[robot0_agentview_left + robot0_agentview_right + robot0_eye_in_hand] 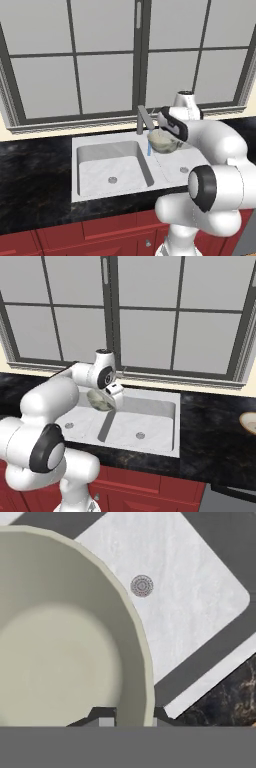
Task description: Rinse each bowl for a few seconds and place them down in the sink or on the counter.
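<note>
Over the sink: beige bowl (164, 141), tipped, up in the air under the faucet (145, 119)
Gripper (134, 716): pinched tight on the bowl's rim
Water (149, 148): thin blue stream falling beside the bowl
Sink (95, 176): light grey, two basins
</note>
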Available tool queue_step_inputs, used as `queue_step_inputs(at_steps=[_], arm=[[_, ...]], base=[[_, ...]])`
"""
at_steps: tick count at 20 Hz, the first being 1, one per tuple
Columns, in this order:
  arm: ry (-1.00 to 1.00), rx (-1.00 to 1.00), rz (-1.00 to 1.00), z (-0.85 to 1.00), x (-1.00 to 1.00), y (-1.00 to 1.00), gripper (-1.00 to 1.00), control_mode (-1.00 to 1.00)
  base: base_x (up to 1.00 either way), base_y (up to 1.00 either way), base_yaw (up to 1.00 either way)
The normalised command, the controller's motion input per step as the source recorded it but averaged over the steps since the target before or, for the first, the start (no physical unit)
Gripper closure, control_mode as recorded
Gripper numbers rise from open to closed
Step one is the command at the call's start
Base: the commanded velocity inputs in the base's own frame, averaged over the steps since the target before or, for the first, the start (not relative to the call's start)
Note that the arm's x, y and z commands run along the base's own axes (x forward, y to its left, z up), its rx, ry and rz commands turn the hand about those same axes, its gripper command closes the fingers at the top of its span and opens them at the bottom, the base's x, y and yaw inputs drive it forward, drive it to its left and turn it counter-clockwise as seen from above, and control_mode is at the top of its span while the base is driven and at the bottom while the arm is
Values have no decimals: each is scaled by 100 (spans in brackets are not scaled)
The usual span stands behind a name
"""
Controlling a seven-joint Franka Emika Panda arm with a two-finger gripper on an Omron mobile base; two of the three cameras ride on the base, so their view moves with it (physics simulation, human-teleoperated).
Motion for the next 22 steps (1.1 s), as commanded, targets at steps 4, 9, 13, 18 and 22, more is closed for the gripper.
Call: queue_step_inputs(at_steps=[4,9,13,18,22], arm=[[0,11,0,-16,12,1,100,-100],[0,1,0,-8,25,9,100,-100],[-1,0,0,-7,30,12,100,-100],[-4,0,0,-1,1,-23,100,-100],[-3,-3,0,0,-17,-39,100,-100]], base=[[0,0,0],[0,0,0],[0,0,0],[0,0,0],[0,0,0]])
